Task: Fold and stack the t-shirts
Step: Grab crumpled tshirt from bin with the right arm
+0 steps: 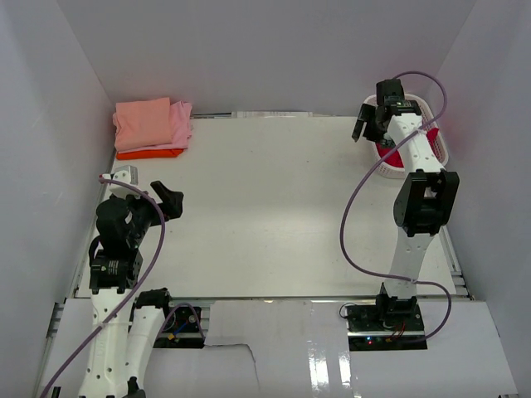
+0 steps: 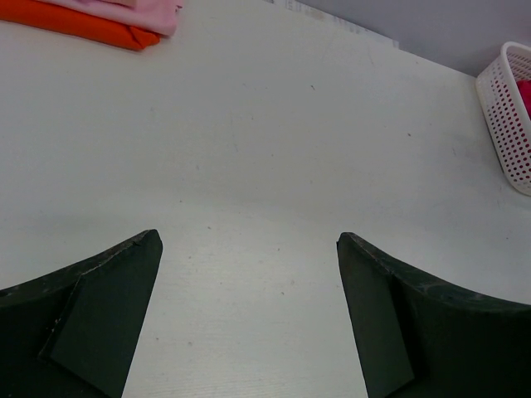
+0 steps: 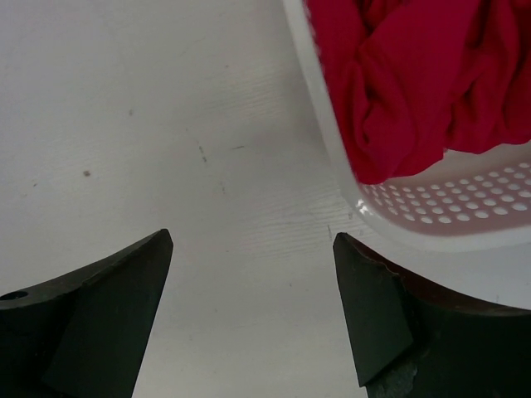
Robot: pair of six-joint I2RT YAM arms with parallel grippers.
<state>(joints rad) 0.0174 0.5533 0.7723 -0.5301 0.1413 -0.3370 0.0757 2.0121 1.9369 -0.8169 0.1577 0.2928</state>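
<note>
**Crumpled crimson-red t-shirt point(image 3: 415, 83) sits in the white plastic lattice basket point(image 3: 431, 220); three folded shirts are stacked at the far left**

The crimson-red t-shirt is plain soft cloth, bunched into deep folds and loose lumps. It fills only part of the basket, and one bulge presses against the near wall. The basket stands at the far right corner of the white surface point(image 1: 265, 215), close to the right wall.

At the far left corner, well apart from the basket, lies the folded pile. A salmon-pink shirt point(image 1: 143, 123) is on top, folded into a rough square. A light pink shirt point(image 1: 181, 124) beneath it shows along the right side. An orange shirt point(image 1: 149, 153) is at the bottom, its edge showing along the near side. The pile looks flat and fairly tidy, with its edges not quite aligned.

The right hand point(image 3: 253, 240) hangs over the bare surface just beside the basket's left wall, with its dark fingers spread wide and nothing between them. In the overhead view the right arm reaches across the basket and hides much of it, along with part of the red cloth.

The left hand point(image 2: 249, 249) is held over the near left part of the surface, also spread wide and holding nothing. It faces across the surface, with the pile off to its far left and the basket at its far right. A purple cable loops along each arm.
</note>
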